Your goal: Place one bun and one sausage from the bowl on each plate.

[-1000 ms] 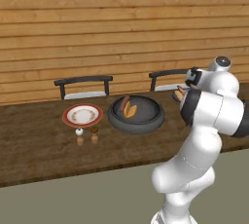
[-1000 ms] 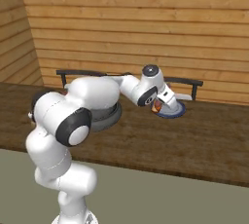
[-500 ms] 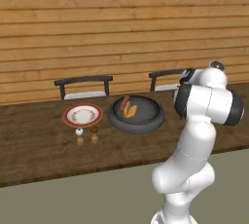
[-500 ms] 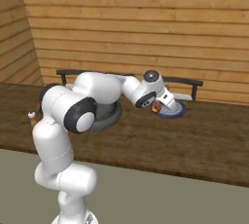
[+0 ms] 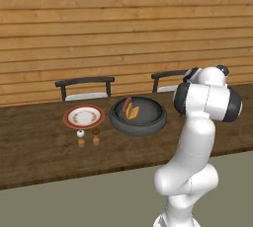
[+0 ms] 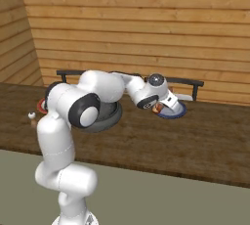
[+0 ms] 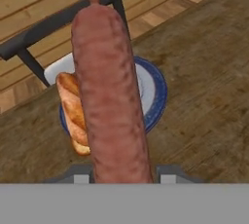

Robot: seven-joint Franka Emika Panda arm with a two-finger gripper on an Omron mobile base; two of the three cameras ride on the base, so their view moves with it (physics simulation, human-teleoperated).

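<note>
Item: long red-brown sausage (image 7: 112, 96), clamped between the nearly closed jaws of the two-finger gripper (image 7: 124, 175), poised above the round blue plate (image 7: 158, 91). Golden bun (image 7: 73, 113) lies at the plate's 9 o'clock. Advice: lower, release alongside the bun, clear of the rim.

Sausage (image 7: 113, 96) hides blue plate (image 7: 158, 94) centre, part of bun (image 7: 73, 111).

Wooden plank wall (image 5: 123, 28), dark table (image 5: 44, 152) (two chairs (image 5: 85, 87) behind)
</note>
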